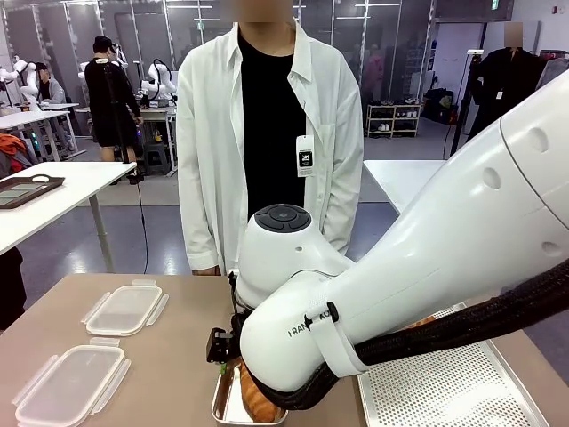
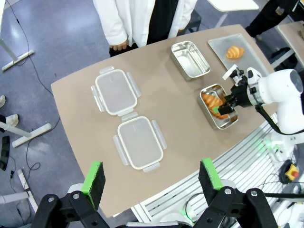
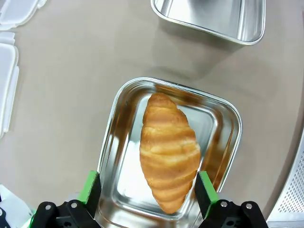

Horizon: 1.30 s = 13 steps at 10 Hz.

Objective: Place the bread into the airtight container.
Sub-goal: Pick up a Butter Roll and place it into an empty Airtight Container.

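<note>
Tabletop (image 2: 180, 109) tan; croissant (image 3: 168, 152) inside steel container (image 3: 118, 142); grey floor (image 1: 133, 231), white desks (image 1: 71, 182) beyond.

right end effector (image 3: 148, 186): spread wide, straddling croissant (image 3: 168, 152) | croissant: lying in steel container (image 3: 110, 147) | second steel container (image 3: 209, 16): just beyond, on surface (image 3: 57, 95)
</note>
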{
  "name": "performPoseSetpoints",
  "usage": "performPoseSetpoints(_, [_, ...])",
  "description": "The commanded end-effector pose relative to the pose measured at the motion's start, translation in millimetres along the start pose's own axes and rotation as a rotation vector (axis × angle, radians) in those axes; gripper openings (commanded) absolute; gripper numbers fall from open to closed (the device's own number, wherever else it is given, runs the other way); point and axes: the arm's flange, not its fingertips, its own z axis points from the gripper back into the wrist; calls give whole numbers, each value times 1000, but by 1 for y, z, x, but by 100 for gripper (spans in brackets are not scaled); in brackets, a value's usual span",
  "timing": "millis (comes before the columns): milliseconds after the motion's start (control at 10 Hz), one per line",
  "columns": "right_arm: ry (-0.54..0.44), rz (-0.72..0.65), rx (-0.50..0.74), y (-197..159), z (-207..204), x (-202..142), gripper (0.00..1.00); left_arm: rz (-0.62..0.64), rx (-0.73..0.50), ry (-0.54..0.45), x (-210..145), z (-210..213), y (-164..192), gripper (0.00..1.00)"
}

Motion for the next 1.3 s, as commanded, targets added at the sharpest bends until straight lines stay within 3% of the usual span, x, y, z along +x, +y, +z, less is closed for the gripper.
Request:
performPoseSetpoints(0, [-1, -1, 0, 0, -1, -1, 100, -13, -6, -2, 0, 1, -1, 100])
performPoseSetpoints(900, [0, 0, 0, 0, 0, 0, 100, -13, -6, -2, 0, 1, -1, 100])
performPoseSetpoints(1200, [18, 60, 92, -8, 122, 7, 100, -13, -6, -2, 0, 1, -1, 100])
